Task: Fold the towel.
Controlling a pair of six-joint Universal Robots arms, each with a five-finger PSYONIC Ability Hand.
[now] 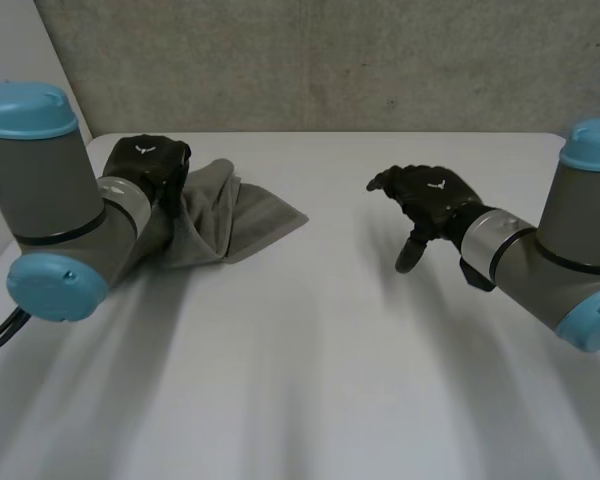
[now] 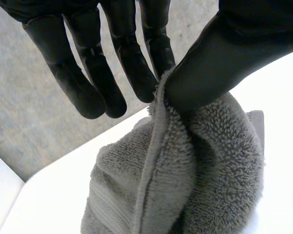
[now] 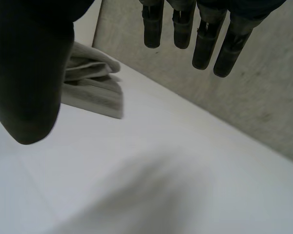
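Observation:
A grey towel [image 1: 230,215] lies bunched at the table's far left. My left hand [image 1: 150,165] holds it up at one edge. In the left wrist view the thumb [image 2: 224,58] pinches the towel's [image 2: 185,175] hemmed edge against the fingers [image 2: 132,63], and the cloth hangs in folds below. My right hand [image 1: 430,205] hovers over bare table at the right, well apart from the towel. Its fingers [image 3: 205,34] and thumb [image 3: 29,73] are spread with nothing between them. The towel [image 3: 90,80] lies beyond the thumb in that view.
The white table [image 1: 310,360] has bare room across its middle and front. A grey concrete wall [image 1: 330,60] rises right behind the table's far edge. My left arm [image 1: 50,200] stands over the table's left side.

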